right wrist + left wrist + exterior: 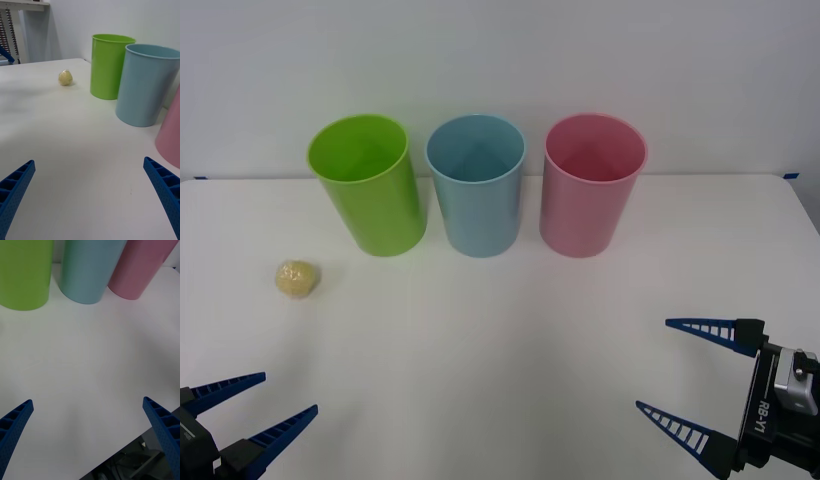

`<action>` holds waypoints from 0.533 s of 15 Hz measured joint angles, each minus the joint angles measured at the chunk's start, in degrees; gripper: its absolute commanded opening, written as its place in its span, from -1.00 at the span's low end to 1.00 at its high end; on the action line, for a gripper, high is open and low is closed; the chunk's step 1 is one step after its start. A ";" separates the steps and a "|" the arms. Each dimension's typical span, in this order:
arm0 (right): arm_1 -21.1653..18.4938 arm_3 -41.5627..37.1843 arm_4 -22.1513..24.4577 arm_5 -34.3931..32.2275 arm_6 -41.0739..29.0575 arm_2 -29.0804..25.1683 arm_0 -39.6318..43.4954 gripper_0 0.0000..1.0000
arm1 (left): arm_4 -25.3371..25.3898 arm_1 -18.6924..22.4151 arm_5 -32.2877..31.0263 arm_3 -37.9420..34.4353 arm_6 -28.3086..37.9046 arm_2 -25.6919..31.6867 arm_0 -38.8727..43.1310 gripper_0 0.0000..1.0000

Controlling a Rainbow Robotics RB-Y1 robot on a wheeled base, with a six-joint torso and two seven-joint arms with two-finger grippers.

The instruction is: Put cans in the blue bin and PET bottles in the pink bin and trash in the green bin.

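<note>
The green bin point(368, 184), blue bin point(476, 184) and pink bin point(591, 184) stand upright in a row on the white tabletop point(500, 340). The trash point(297, 278) lies left of and nearer than the green bin. The left tool point(262, 407) and right tool point(686, 372), both spread wide and empty, hover well short of the bins.

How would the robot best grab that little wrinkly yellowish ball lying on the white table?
Probably from straight above, pinching the small wrinkly pale-yellow trash ball across its middle. It is roundish, so no side is better, and it lies apart from the lime-green plastic bin. The open left gripper is nearest.
</note>
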 measured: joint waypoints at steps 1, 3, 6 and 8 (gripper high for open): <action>0.00 0.00 0.00 0.00 0.00 0.00 0.00 1.00 | 0.00 0.00 0.00 0.00 0.00 0.00 0.00 1.00; 0.00 0.00 0.00 0.00 0.00 0.00 0.00 1.00 | 0.00 0.00 0.00 0.00 0.00 0.00 0.00 1.00; 0.00 0.00 0.00 0.00 0.00 0.00 0.00 1.00 | 0.00 0.00 0.00 0.00 0.00 0.00 0.00 1.00; 0.00 0.00 0.00 0.00 0.00 0.00 0.00 1.00 | 0.00 0.00 0.00 0.00 0.00 0.00 0.00 1.00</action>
